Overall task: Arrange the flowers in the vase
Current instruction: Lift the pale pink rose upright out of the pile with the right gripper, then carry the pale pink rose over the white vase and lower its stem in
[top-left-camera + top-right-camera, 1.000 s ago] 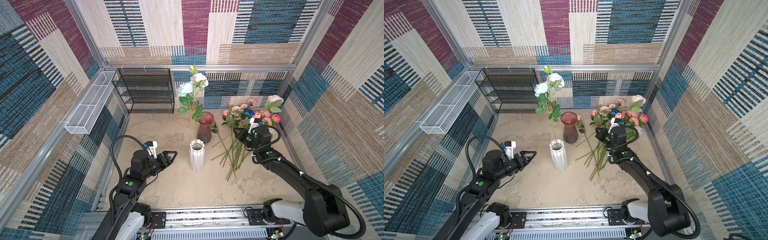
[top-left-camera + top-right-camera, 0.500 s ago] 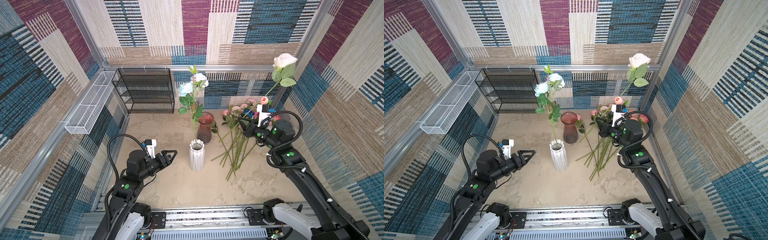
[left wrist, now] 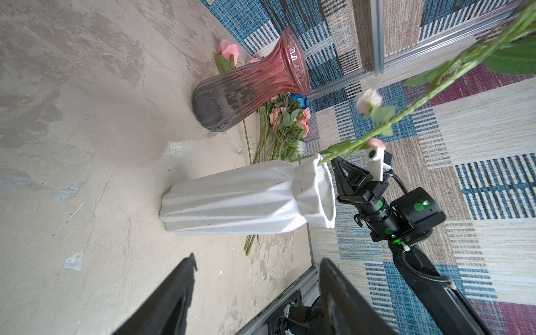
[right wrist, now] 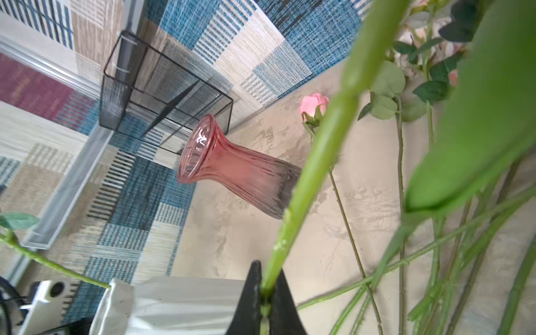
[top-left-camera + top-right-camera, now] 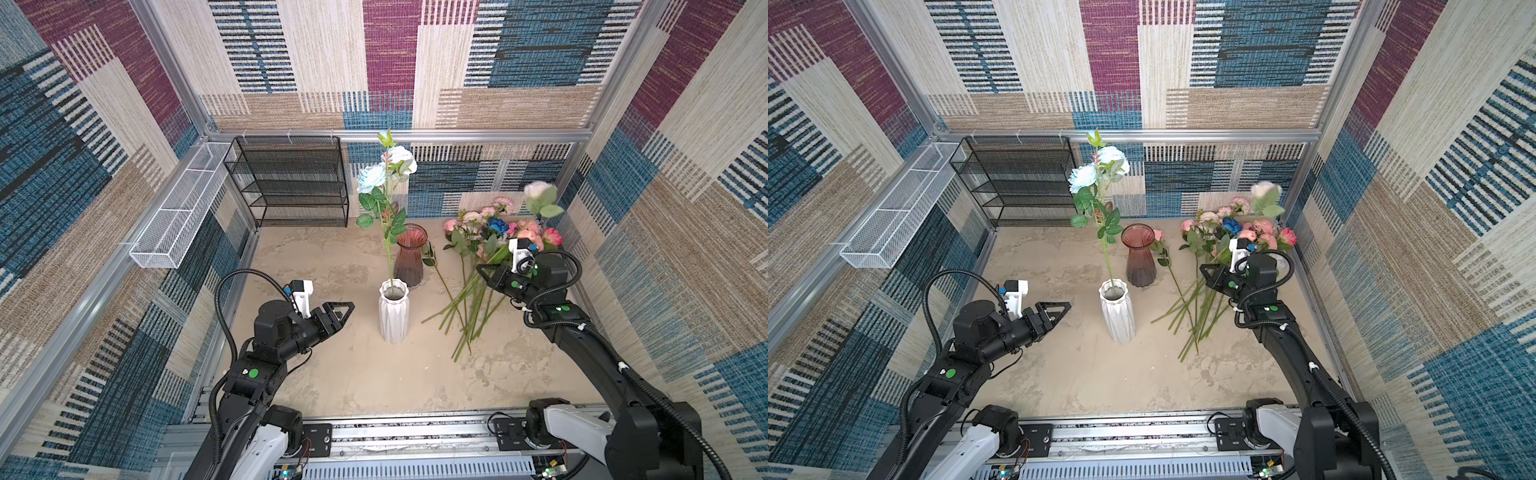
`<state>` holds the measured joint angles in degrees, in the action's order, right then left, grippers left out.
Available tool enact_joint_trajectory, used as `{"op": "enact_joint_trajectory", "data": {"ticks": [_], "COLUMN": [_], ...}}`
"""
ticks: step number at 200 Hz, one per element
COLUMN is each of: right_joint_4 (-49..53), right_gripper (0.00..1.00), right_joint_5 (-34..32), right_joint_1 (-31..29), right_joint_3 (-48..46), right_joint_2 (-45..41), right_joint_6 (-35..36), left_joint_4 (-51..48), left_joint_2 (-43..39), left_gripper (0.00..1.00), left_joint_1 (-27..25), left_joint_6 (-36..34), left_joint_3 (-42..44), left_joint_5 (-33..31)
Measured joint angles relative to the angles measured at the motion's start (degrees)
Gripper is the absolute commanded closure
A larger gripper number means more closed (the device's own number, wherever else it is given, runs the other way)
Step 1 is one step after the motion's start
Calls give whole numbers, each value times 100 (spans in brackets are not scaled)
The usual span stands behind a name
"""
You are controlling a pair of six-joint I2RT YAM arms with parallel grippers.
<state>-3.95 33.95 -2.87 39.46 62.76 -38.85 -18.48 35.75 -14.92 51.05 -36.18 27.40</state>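
Right claw point(image 5: 484, 272) pinches cream rose point(image 5: 536, 191) by the stem, above flower pile point(image 5: 469, 303) on table point(image 5: 353, 374). Left claw point(image 5: 347, 311) spread, idle beside white vase point(image 5: 393, 318). Tip stem upright, aim cut end into mouth, avoid standing roses point(image 5: 386, 176).

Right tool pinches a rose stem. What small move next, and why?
Probably carry the right tool toward the white vase: it is shut on the stem of the cream rose, head above the pile, and the vase stands apart from it.
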Motion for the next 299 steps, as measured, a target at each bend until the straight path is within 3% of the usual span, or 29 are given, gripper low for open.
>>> {"op": "enact_joint_trajectory", "data": {"ticks": [25, 67, 138, 203, 242, 273, 299], "right_joint_4": [-682, -710, 195, 946, 1384, 1484, 1547], "right_gripper": [99, 100, 100, 100, 100, 100, 100], "right_joint_5": [476, 804, 354, -835, -2002, -2951, -3506], "right_joint_1": [66, 85, -146, -2354, -3969, -4760, -5090], "right_joint_3": [-26, 96, 979, 2498, 3189, 3460, 3679], "right_joint_2": [-52, -146, -750, -861, -393, 275, 774], "right_joint_6": [-365, -334, 634, 1884, 2586, 3040, 3344], "left_joint_4": [-22, -22, 7, 26, 20, 15, 15], "left_joint_2": [-55, -55, -24, -133, -240, -225, -205], "left_gripper": [31, 31, 31, 30, 31, 31, 31], "left_joint_1": [0, 0, 0, 2, 0, 0, 0], "left_joint_6": [2, 4, 20, -4, -55, -70, -70], "left_joint_3": [59, 155, 177, -70, -214, -227, -238], "left_joint_5": [0, 2, 138, 275, 291, 291, 291]}}
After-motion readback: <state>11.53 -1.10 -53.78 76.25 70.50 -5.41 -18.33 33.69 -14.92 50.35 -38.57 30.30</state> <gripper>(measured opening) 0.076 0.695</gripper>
